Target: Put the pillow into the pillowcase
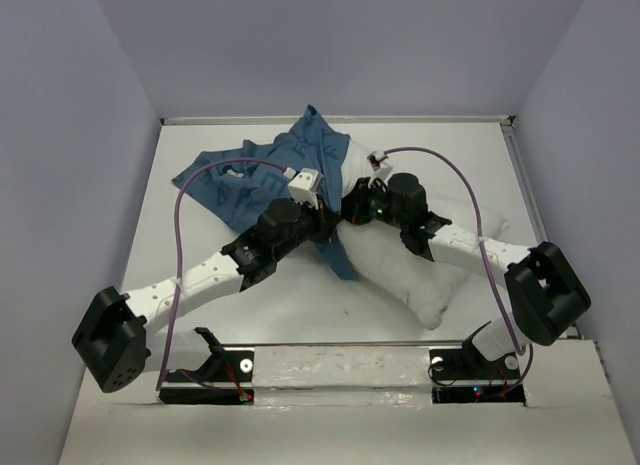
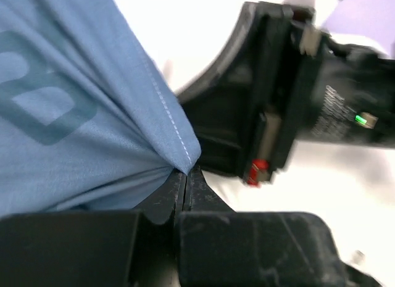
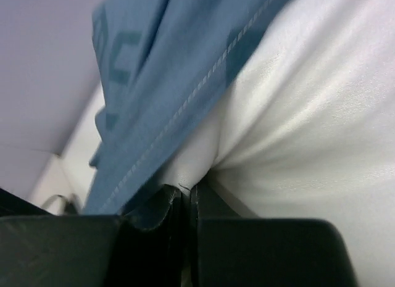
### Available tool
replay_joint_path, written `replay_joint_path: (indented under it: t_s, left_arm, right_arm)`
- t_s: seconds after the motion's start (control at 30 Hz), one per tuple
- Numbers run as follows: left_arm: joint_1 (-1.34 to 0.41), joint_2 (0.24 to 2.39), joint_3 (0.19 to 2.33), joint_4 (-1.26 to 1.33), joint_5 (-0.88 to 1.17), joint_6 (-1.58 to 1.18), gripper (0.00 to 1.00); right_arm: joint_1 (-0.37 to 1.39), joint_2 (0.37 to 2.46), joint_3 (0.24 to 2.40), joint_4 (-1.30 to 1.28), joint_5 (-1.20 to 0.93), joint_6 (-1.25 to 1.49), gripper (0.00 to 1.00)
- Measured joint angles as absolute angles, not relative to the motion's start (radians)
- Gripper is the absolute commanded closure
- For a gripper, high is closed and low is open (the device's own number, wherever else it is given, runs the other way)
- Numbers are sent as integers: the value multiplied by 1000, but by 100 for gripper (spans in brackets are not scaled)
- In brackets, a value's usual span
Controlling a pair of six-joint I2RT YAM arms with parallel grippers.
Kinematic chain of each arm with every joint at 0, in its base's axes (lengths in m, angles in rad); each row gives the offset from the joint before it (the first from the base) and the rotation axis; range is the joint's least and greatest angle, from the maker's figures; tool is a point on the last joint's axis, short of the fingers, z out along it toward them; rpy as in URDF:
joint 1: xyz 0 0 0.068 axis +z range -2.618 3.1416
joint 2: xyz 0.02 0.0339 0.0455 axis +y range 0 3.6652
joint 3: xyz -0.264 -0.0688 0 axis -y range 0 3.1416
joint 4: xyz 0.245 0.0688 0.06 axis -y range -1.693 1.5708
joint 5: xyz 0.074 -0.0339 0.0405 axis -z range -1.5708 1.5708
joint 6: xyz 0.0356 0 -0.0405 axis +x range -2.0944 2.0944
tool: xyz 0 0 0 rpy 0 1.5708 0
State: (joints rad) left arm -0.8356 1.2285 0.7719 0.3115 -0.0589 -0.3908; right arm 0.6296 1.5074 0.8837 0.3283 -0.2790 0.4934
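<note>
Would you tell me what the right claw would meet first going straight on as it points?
Probably the pillow: the right claw is shut on a fold of it, and its white bulk lies directly ahead.

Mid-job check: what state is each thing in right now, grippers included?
Plump white fabric pillow: partly bare, far end under pillowcase.
Dark blue printed fabric pillowcase: crumpled, draped over pillow's end.
Left gripper: shut on pillowcase hem.
Right gripper: shut on pillow fabric.

The pillow (image 1: 420, 270) lies slantwise on the table (image 1: 250, 320) — the pillowcase (image 1: 245, 185) overlaps its left edge, where the left arm (image 1: 215, 270) and right arm (image 1: 470, 250) meet.
</note>
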Motion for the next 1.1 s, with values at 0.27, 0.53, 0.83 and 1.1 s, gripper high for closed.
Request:
replay_joint_path:
  t_s: [0.27,0.53,0.83,1.1]
  left_arm:
    - [-836,1104,734,387,86,-471,100]
    - [-841,1079,728,425,180,-500,100]
    - [-835,1153,803,393,236,-479,88]
    - [-790,1011,732,231,219,-509,10]
  right_arm:
    - [524,1507,834,733,-319,839,100]
    - [520,1342,801,700,-138,773,100]
    - [677,1458,715,795,43,657,100]
    - [788,1647,783,837,109,640,79]
